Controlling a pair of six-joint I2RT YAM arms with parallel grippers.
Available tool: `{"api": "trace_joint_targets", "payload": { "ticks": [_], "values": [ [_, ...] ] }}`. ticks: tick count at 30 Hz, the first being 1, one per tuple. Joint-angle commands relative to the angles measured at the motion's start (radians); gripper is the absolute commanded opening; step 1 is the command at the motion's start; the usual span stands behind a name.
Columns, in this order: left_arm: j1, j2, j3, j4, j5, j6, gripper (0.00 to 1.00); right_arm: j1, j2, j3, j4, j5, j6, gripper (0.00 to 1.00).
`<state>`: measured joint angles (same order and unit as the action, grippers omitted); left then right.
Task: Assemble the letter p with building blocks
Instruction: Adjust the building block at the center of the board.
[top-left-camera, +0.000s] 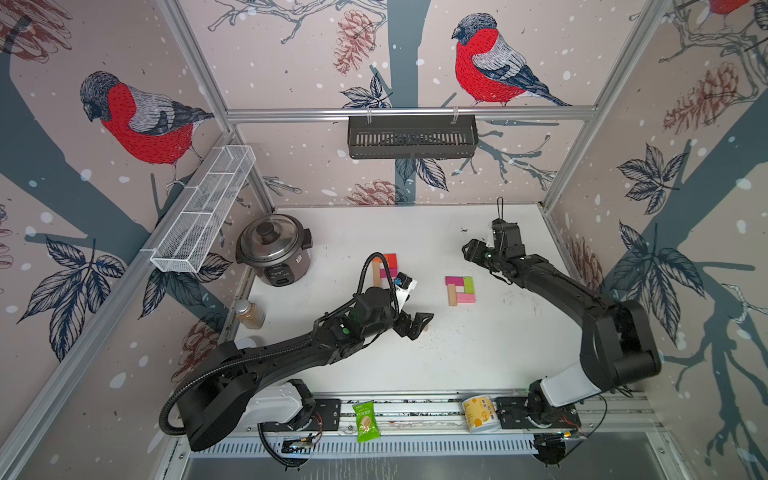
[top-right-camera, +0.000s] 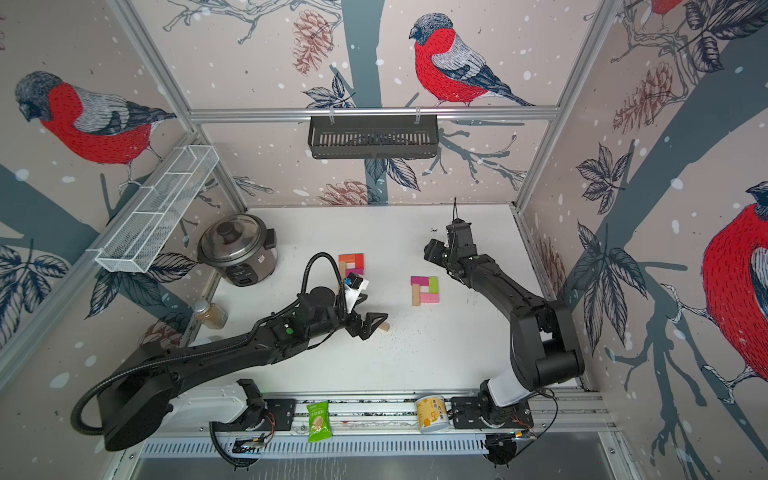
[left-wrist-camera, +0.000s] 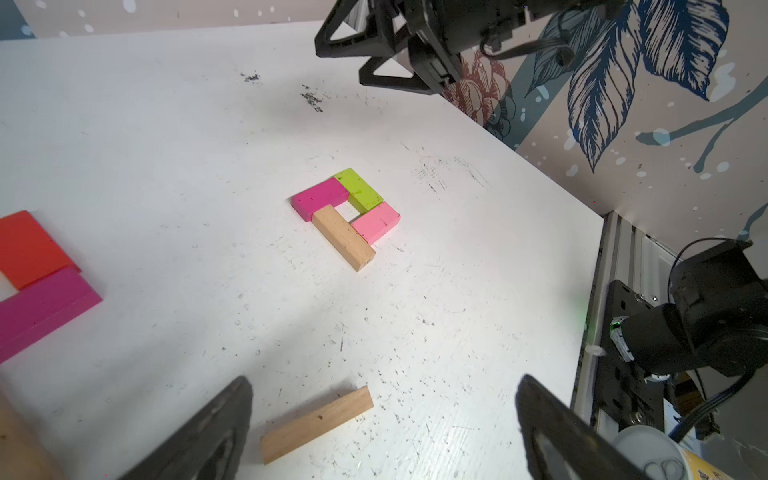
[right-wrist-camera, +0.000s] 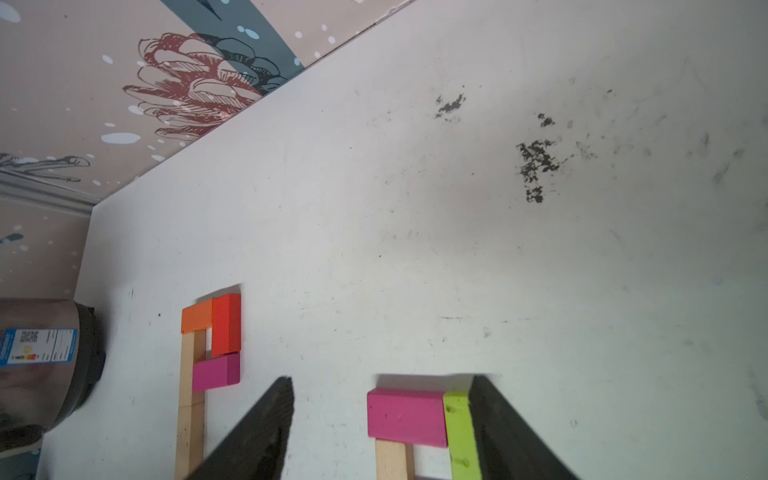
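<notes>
White table (top-left-camera: 478, 353): left gripper (left-wrist-camera: 384, 380) wide open over loose tan block (left-wrist-camera: 318, 424). Right gripper (right-wrist-camera: 382, 380) jaws apart, empty, near letter p (top-left-camera: 459, 290).

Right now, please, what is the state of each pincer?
Left pincer: open, holding nothing.
Right pincer: open, holding nothing.

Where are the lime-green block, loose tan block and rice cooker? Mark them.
lime-green block (left-wrist-camera: 359, 190): left wrist view, top face centre.
loose tan block (left-wrist-camera: 318, 424): left wrist view, top face centre.
rice cooker (top-left-camera: 271, 244): a top view, lid.
</notes>
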<state>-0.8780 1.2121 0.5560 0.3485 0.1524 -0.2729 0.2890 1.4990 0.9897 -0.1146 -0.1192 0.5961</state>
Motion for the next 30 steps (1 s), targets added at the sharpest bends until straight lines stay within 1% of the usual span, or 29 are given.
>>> {"api": "trace_joint_targets", "payload": {
  "ticks": [1, 3, 5, 7, 8, 9, 11, 13, 15, 18, 20, 24, 27, 30],
  "values": [
    [-0.001, -0.063, -0.016, 0.007, -0.014, -0.06, 0.97, 0.039, -0.082, -0.039, -0.105, 0.044, -0.065, 0.83],
    [-0.001, -0.124, -0.044, 0.001, -0.009, -0.122, 0.97, 0.078, -0.139, -0.082, -0.125, 0.049, -0.098, 0.94],
    [-0.001, -0.179, -0.067, -0.038, -0.03, -0.191, 0.97, 0.116, -0.184, -0.119, -0.138, 0.058, -0.124, 0.99],
    [-0.001, -0.231, -0.082, -0.104, -0.067, -0.279, 0.97, 0.155, -0.22, -0.155, -0.136, 0.061, -0.144, 1.0],
    [-0.001, -0.258, -0.087, -0.157, -0.108, -0.337, 0.97, 0.181, -0.236, -0.171, -0.133, 0.062, -0.156, 1.0],
    [-0.001, -0.285, -0.089, -0.227, -0.145, -0.385, 0.98, 0.211, -0.241, -0.18, -0.13, 0.069, -0.164, 1.0],
    [-0.001, -0.339, -0.116, -0.3, -0.189, -0.466, 0.97, 0.278, -0.241, -0.192, -0.118, 0.097, -0.18, 1.0],
    [0.001, -0.39, -0.159, -0.349, -0.243, -0.556, 0.97, 0.345, -0.218, -0.186, -0.109, 0.119, -0.192, 1.0],
    [0.012, -0.442, -0.18, -0.409, -0.261, -0.623, 0.97, 0.415, -0.17, -0.175, -0.101, 0.132, -0.194, 1.0],
    [0.018, -0.506, -0.2, -0.463, -0.267, -0.7, 0.97, 0.497, -0.086, -0.159, -0.073, 0.133, -0.194, 0.98],
    [0.04, -0.533, -0.197, -0.51, -0.269, -0.739, 0.97, 0.548, -0.029, -0.147, -0.059, 0.15, -0.197, 0.96],
    [0.123, -0.56, -0.199, -0.536, -0.187, -0.748, 0.97, 0.609, 0.07, -0.128, -0.037, 0.153, -0.201, 0.89],
    [0.142, -0.565, -0.2, -0.537, -0.18, -0.75, 0.97, 0.633, 0.12, -0.117, -0.031, 0.152, -0.206, 0.8],
    [0.142, -0.56, -0.201, -0.534, -0.191, -0.75, 0.97, 0.653, 0.15, -0.108, -0.036, 0.174, -0.21, 0.68]
  ]
}}
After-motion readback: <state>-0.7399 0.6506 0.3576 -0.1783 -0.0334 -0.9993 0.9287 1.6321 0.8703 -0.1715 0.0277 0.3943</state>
